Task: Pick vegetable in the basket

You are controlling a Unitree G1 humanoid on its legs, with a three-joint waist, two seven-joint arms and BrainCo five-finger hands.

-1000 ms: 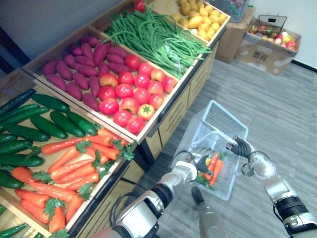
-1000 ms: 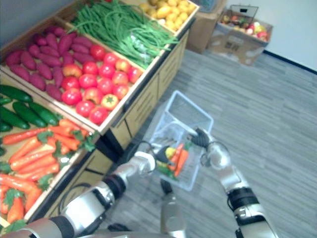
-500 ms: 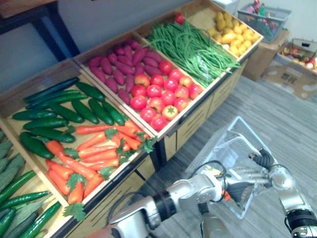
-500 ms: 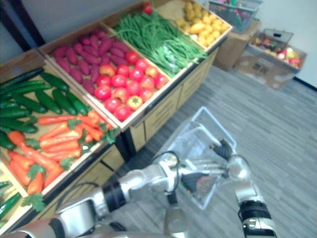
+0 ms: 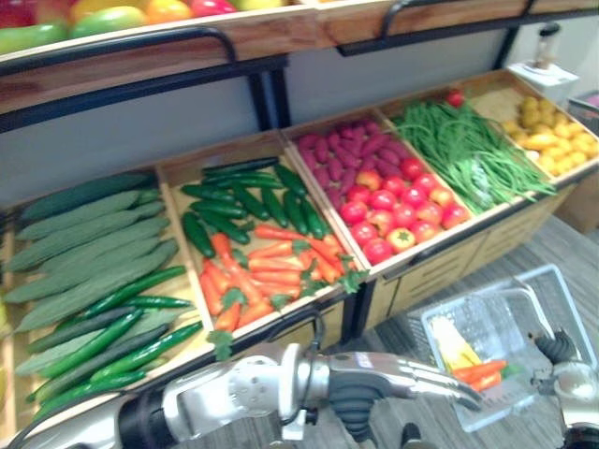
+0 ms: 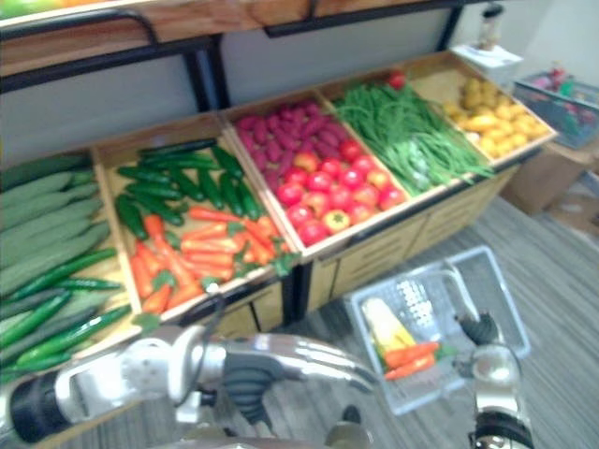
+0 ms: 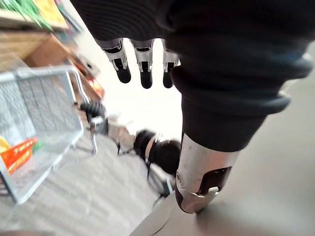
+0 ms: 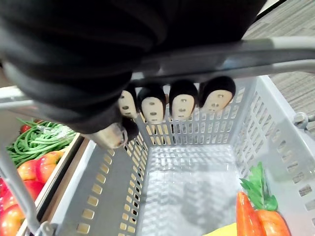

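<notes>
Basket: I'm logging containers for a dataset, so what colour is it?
The basket is pale grey with slotted walls, clearest in the right wrist view.

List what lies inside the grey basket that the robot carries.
Orange carrots with green tops and a yellow vegetable lie in the basket. Whatever sits beneath them is covered.

A long wooden display stand [image 5: 426, 276] with slanted compartments stands on the grey plank floor [image 6: 562, 271]. Above it runs a wooden upper shelf [image 5: 281, 26] on black metal posts [image 5: 267, 94]. A brown cardboard box [image 6: 543, 173] is near the stand's right end.
</notes>
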